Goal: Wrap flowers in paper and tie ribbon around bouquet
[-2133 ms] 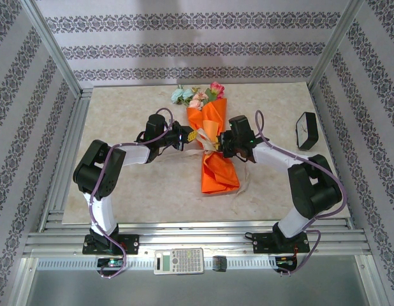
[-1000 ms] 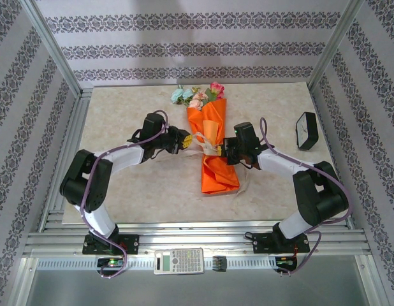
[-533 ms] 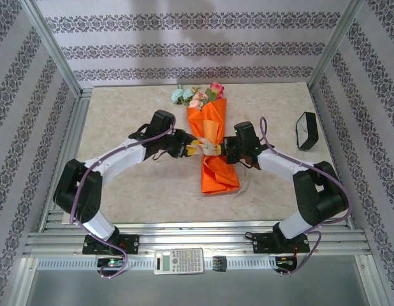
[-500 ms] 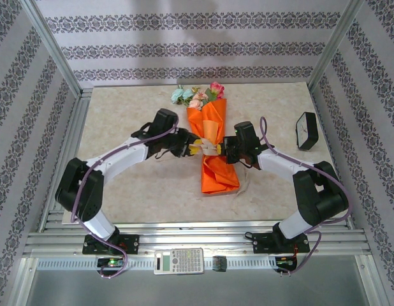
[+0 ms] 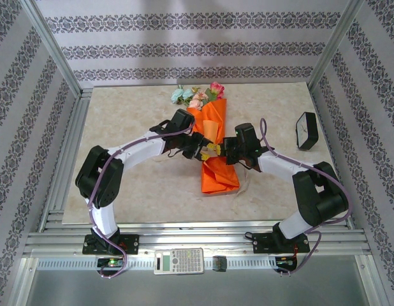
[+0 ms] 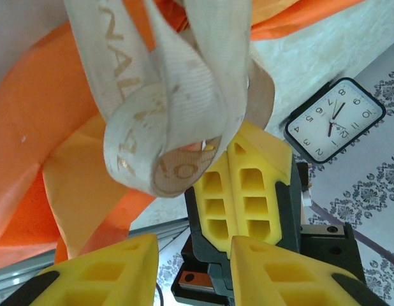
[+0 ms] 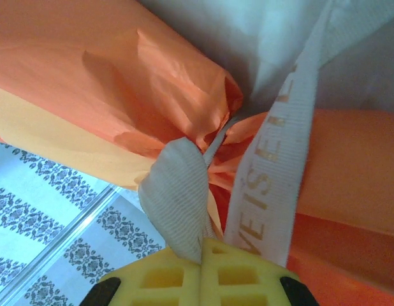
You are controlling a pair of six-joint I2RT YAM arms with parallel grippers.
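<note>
Left arm, change: it has shifted and twisted at the waist of the bouquet point(image 5: 213, 127), now close beside the other arm.
Left gripper point(image 6: 194, 252): its yellow fingers have parted and stand apart with nothing between them; the ribbon point(image 6: 184, 95) loop hangs just beyond their tips.
Meaning: I judge this a re-grip inside the tying step. The released hand seems set to take the loop or a free end, so the knot is not yet finished.
Bouquet, place: lying lengthwise near the middle of the table, with the flowers point(image 5: 198, 95) toward the far edge and the pinched tail toward the near edge. It has not shifted.
Paper point(image 5: 217, 172): already wrapped around the stems and cinched at the waist.
Ribbon, place: around that waist, with a loop and printed tails gathered at the crossing (the lettering is only partly legible).
Right gripper point(image 7: 202, 252): fingers pressed together on the ribbon loop just right of the waist, having just closed.
Clock point(image 5: 306, 131): near the right edge of the table, well apart from the work.
Count, arms: two, both at the waist.
Count, task things: one bouquet, one orange sheet, one ribbon. There is one cluster of pale blue, pink and red blooms, whose exact number I cannot tell.
Count, other: one clock on the table and one calculator point(image 5: 178, 261) on the rail below its near edge.
</note>
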